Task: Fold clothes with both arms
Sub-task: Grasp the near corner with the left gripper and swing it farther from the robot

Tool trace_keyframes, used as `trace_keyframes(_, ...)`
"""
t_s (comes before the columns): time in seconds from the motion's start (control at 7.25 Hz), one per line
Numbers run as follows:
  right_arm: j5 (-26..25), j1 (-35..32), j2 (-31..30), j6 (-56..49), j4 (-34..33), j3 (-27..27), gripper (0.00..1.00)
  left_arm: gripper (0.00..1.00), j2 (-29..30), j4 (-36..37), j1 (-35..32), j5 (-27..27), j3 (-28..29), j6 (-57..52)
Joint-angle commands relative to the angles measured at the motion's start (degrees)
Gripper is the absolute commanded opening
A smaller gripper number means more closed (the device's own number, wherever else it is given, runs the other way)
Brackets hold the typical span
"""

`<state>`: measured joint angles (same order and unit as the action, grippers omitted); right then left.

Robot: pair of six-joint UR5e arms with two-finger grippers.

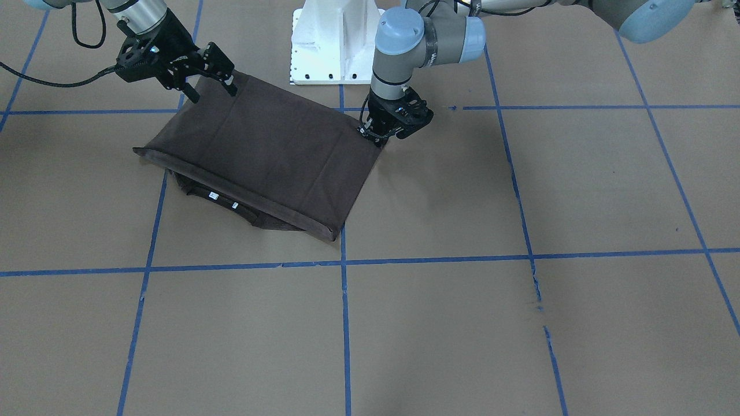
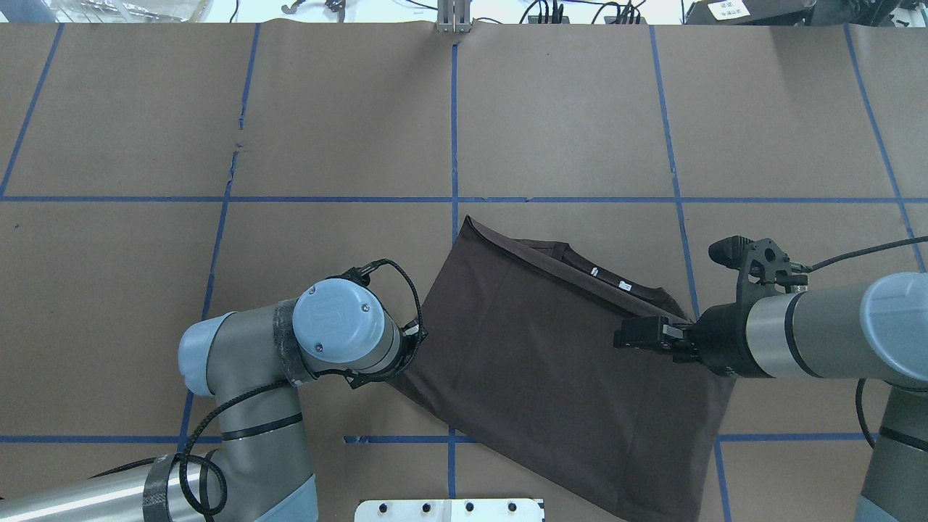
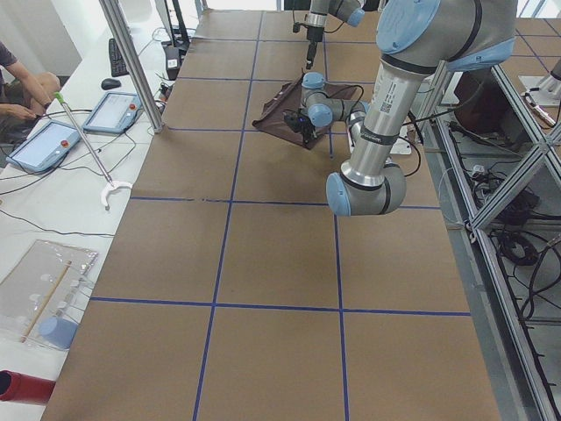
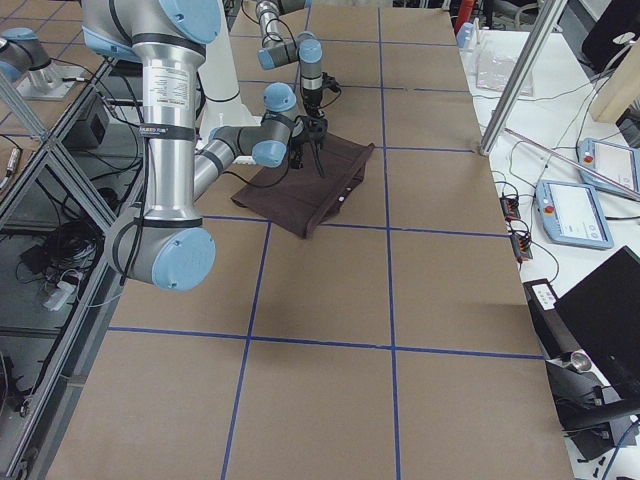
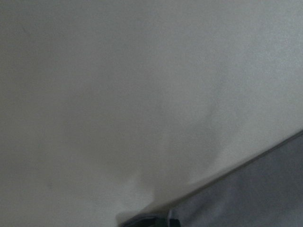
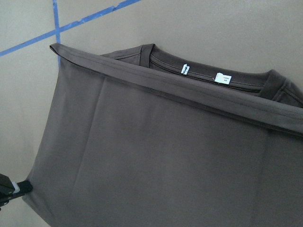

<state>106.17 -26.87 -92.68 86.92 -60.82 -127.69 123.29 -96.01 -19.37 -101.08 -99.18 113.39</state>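
The clothes are one dark brown T-shirt [image 1: 266,156] lying folded and flat on the brown table, its hem edge laid just short of the collar [image 2: 609,279] with its white labels. My right gripper [image 1: 209,89] hovers open over the shirt's near-robot corner, fingers spread and holding nothing. My left gripper's fingertip [image 6: 14,187] shows at the lower left of the right wrist view, at the shirt's corner. My left gripper [image 1: 374,134] is pressed low at the shirt's other near-robot corner, and its jaws are closed on the cloth. The wrist hides it from overhead, and the left wrist view shows only blurred table and cloth [image 5: 251,194].
The white pedestal [image 1: 335,40] stands just behind the shirt at the robot's side. Blue tape lines [image 1: 345,323] grid the table. Beside the table's left end, a person [image 3: 17,83] sits by tablets [image 3: 44,145].
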Motion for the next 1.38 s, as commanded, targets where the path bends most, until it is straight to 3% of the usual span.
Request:
trace_keyframes(0.0, 0.00, -0.20, -0.13, 0.00, 0.00, -0.01, 1.00, 0.00, -0.16, -0.06, -3.81, 0.27, 0.82, -1.06)
trace_keyframes(0.41, 0.00, -0.72, 0.04, 0.00, 0.00, -0.01, 1.00, 0.00, 1.06, -1.54, -12.33, 3.15, 5.29, -10.61)
trace_keyframes(0.55, 0.00, -0.81, 0.05, 0.00, 0.00, -0.01, 1.00, 0.00, 3.51, -5.73, -15.41, 3.26, 10.36, -13.69)
trace_keyframes(0.83, 0.09, -0.81, 0.13, 0.09, 0.00, -0.01, 1.00, 0.00, 14.28, -14.78, -20.95, 3.44, 27.98, -19.49)
trace_keyframes(0.97, 0.09, -0.81, 0.31, 0.09, 0.00, 0.08, 1.00, 0.00, 17.91, -22.13, -22.02, 6.92, 35.55, -22.04)
trace_keyframes(1.1, 0.09, -0.81, 0.40, 0.00, 0.00, 0.08, 1.00, 0.00, 19.77, -29.25, -22.29, 8.00, 40.50, -22.85)
trace_keyframes(1.24, 0.09, -0.90, 0.40, 0.09, 0.00, 0.16, 1.00, 0.00, 21.18, -30.89, -22.29, 9.57, 42.03, -22.77)
